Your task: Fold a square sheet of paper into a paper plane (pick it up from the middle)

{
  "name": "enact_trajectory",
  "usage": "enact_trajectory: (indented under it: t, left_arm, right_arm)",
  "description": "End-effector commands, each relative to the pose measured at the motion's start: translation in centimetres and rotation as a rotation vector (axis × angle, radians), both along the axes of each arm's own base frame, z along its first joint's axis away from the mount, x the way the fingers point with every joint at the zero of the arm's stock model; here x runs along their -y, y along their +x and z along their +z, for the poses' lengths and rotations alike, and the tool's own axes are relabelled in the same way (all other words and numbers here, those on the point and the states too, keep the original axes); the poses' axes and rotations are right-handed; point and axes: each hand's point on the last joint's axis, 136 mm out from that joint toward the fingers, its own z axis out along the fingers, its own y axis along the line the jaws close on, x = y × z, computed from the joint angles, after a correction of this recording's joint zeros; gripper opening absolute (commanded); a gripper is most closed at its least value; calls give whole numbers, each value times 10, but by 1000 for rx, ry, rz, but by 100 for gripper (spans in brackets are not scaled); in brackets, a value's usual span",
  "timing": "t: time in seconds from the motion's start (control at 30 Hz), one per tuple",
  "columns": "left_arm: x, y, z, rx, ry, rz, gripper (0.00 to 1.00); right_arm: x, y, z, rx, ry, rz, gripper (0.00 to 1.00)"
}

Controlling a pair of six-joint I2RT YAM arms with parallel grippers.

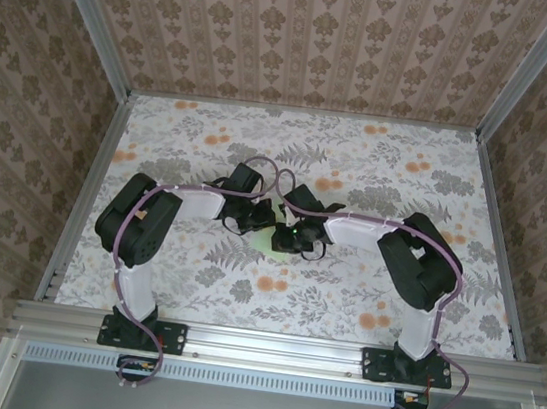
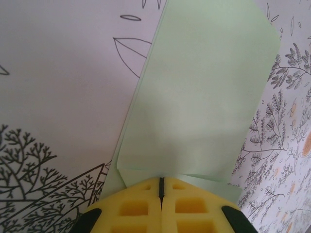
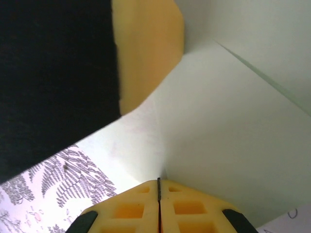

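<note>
The pale green sheet of paper (image 1: 271,241) is folded and sits at mid-table between the two wrists. In the left wrist view the paper (image 2: 204,92) stretches away as a long folded strip with layered edges. My left gripper (image 2: 161,180) is shut, and the paper's near edge is pinched between its yellow pads. In the right wrist view the paper (image 3: 228,126) rises from my right gripper (image 3: 159,180), which is shut on a crease. The left gripper's yellow finger (image 3: 148,53) and black body hang close above. From the top, the left gripper (image 1: 251,224) and the right gripper (image 1: 295,240) nearly touch.
The table (image 1: 341,304) has a floral cloth and is enclosed by patterned walls and aluminium rails (image 1: 275,344). Both arms are bent inward, with purple cables looping over the wrists (image 1: 275,177).
</note>
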Motion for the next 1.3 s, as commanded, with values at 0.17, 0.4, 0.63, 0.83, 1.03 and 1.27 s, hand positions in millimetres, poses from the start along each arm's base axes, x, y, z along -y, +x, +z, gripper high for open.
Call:
enact_trajectory:
  t: [0.17,0.4,0.63,0.83,1.03,1.27]
  left_arm:
    - [-56,-46,-76,-207,269,60,7]
    - [-55,-43,-72,-200,261,57,7]
    - [-44,-38,-62,-174,222,27,7]
    - [-34,-31,-48,-135,195,-7,8]
    - [-27,-25,-37,-97,170,-40,8]
    - [-7,-13,-1,-2,43,-83,13]
  right_arm:
    - [32,-49,-28,-118,-33,41,8]
    - [34,-66,-11,-118,12,93,8]
    - [23,-27,34,43,59,26,8]
    - [17,-8,23,41,36,-40,8]
    - [20,-13,2,-5,0,-34,8]
    - [32,-24,-16,-50,-50,-40,8]
